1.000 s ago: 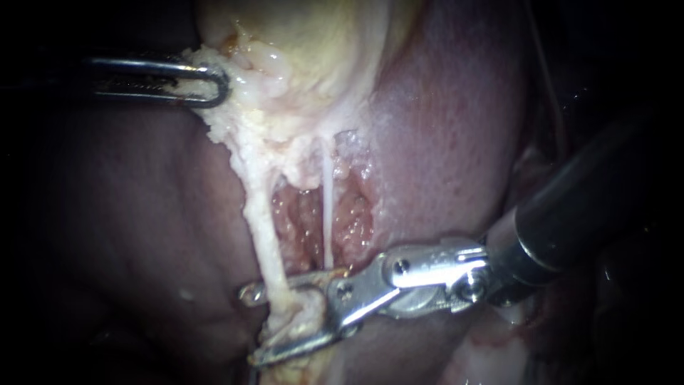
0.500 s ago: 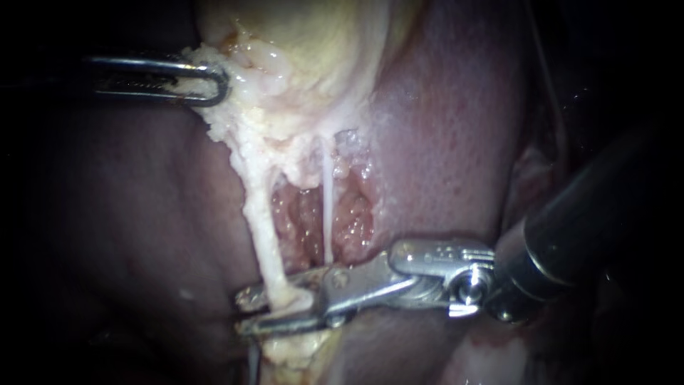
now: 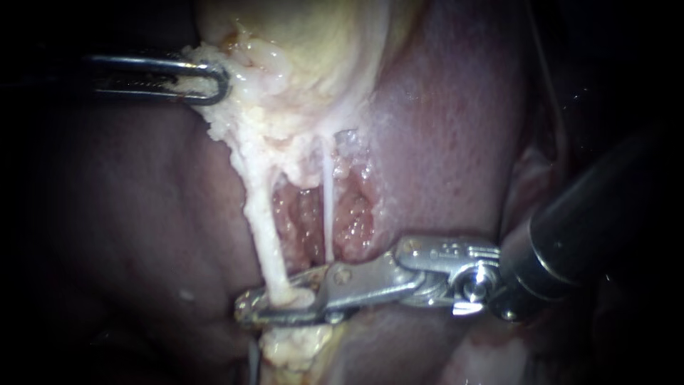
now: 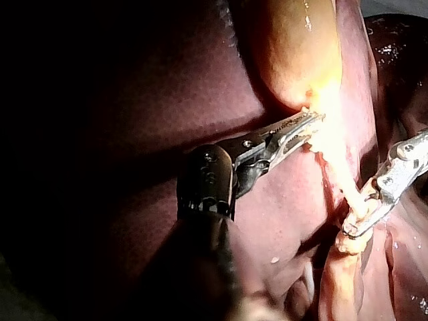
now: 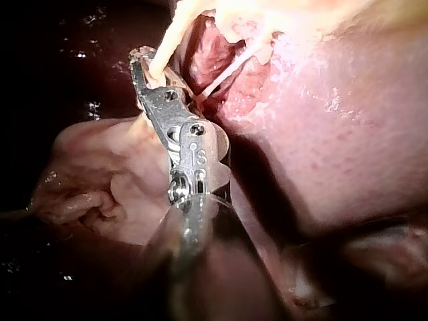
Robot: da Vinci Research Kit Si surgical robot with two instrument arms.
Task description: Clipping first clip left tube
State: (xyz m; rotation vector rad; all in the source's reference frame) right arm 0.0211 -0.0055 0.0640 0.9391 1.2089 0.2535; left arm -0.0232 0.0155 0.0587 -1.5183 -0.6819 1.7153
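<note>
The pale left tube (image 3: 265, 235) runs down from the yellowish gallbladder (image 3: 306, 43) into my right instrument (image 3: 251, 308). Its jaws lie close together across the tube's lower end, squeezing it from both sides. A thinner white right tube (image 3: 328, 207) hangs beside it, just clear of the jaws. My left instrument (image 3: 217, 82) is shut on the fatty edge of the gallbladder at the upper left and holds it taut. The left wrist view shows its jaws (image 4: 304, 124) on that edge. In the right wrist view the right jaws (image 5: 144, 63) clamp the tube (image 5: 167, 43).
Dark red liver (image 3: 442, 128) surrounds the site on both sides. A raw reddish bed (image 3: 349, 221) lies between and behind the two tubes. Lumpy fat (image 3: 288, 349) hangs below the right jaws. The right shaft (image 3: 591, 207) enters from the right.
The right instrument's jaws, wide open around the left tube a second ago, have closed down onto it. The left instrument has stayed still.
</note>
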